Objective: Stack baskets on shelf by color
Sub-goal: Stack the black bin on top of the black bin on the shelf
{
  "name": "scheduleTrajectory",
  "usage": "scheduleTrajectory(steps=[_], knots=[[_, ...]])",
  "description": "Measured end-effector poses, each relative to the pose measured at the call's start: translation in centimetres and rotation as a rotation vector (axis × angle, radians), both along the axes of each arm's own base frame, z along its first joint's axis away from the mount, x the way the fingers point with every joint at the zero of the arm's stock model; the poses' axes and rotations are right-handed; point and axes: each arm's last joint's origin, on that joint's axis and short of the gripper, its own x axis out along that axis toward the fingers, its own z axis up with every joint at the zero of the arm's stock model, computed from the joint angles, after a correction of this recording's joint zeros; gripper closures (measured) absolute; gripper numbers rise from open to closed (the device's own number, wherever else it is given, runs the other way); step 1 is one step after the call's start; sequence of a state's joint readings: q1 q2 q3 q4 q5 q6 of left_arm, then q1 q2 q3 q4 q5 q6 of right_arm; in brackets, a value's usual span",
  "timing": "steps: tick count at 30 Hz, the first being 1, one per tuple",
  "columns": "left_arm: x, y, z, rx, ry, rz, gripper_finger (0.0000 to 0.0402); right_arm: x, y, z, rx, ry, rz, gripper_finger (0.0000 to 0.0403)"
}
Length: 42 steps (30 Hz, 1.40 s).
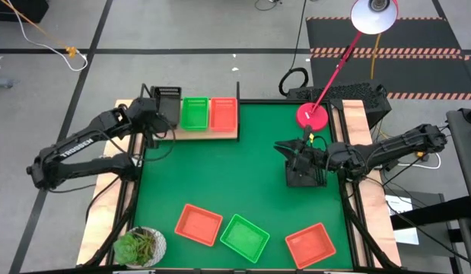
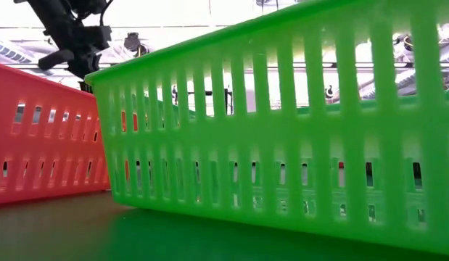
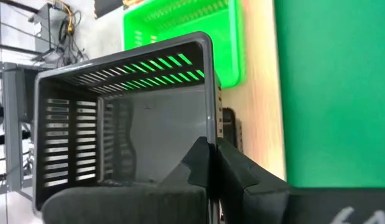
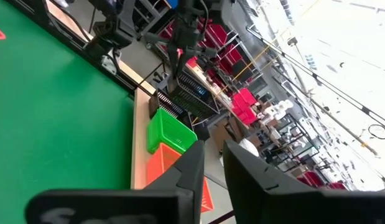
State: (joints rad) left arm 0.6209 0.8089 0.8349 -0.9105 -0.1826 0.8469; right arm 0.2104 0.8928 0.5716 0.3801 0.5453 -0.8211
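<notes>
My left gripper [image 3: 212,149] is shut on a black basket [image 1: 168,103] over the left end of the light-wood shelf [image 1: 229,134]. A green basket [image 1: 194,113] and a red-orange basket [image 1: 223,113] sit side by side on that shelf. My right gripper [image 4: 214,149] hovers at the mat's right side, its fingers a little apart with nothing between them. A dark boxy thing [image 1: 305,176] lies under it. Two red-orange baskets [image 1: 198,224] [image 1: 310,245] and a green basket [image 1: 245,237] rest flat on the mat's near part. My left gripper pinches one side wall of the black basket [image 3: 210,93] at its rim, with one finger inside the basket and one outside. In the right wrist view the basket [image 4: 191,90] hangs tilted above the shelf board [image 4: 139,149]; whether it touches the board cannot be told.
A red lamp base [image 1: 313,116] stands at the mat's far right corner, close to my right arm. A potted plant [image 1: 140,247] sits at the near left corner. The middle of the green mat [image 1: 227,171] holds no objects. The green basket [image 2: 282,145] fills the low view.
</notes>
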Motion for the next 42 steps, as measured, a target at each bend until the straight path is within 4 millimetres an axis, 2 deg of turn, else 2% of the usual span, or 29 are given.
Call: scheduleTrajectory(steps=[10,19,23,28,31,39,42], knots=[[-0.9,1.3,-0.9,-0.007,0.013,0.031,0.0387,0.0,0.0,0.0,0.012,-0.001,0.0,0.0378],[-1.1,2.1,-1.3,-0.005,0.042,0.041,0.0392,0.0,0.0,0.0,0.012,-0.001,0.001,0.0383],[-0.8,2.6,-1.7,-0.041,0.054,0.038,0.0381,0.0,0.0,0.0,0.011,0.001,0.0,0.0383],[-0.3,3.5,-2.6,-0.089,0.098,0.051,0.0394,0.0,0.0,-0.1,0.01,0.004,0.0,0.0383],[0.0,3.9,-3.1,-0.111,0.117,0.06,0.0387,0.0,0.0,-0.1,0.009,0.009,0.0,0.0383],[0.0,4.1,-3.3,-0.119,0.132,0.071,0.0394,0.0,0.0,-0.1,0.009,0.011,0.0,0.0383],[0.0,4.1,-3.3,-0.122,0.133,0.073,0.0383,0.0,0.0,-0.1,0.009,0.012,0.0,0.0383]])
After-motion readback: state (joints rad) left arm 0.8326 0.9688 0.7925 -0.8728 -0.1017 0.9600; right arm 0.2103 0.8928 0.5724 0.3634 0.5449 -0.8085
